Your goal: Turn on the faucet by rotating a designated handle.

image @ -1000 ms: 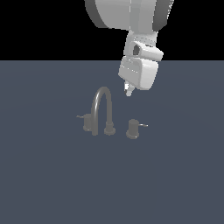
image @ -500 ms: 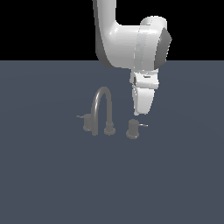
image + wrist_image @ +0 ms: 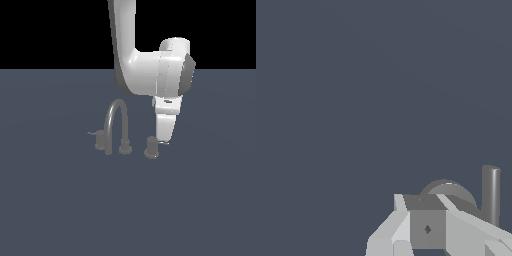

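Observation:
The dull-grey faucet [image 3: 116, 119] stands mid-floor with its arched spout between two knobs. The handle [image 3: 151, 148] is the knob on the exterior view's right; its thin lever is still in view, showing in front of my gripper's lower end. The gripper points straight down, its narrow tip at lever height just beside the knob, and the fingers look shut with nothing between them. In the wrist view the fingers [image 3: 426, 229] sit in front of the knob's round top [image 3: 447, 189], with an upright grey tube [image 3: 490, 192] of the faucet beyond.
The other knob [image 3: 102, 140], with a duller lever pointing to the exterior view's left, stands on the far side of the spout. A flat blue-grey floor [image 3: 60, 210] surrounds the faucet. My white arm [image 3: 150, 75] hangs above the handle.
The arm has swung down and slightly to the exterior view's right, bringing the gripper tip from slightly below the spout's top to the handle's lever. The faucet looks unchanged.

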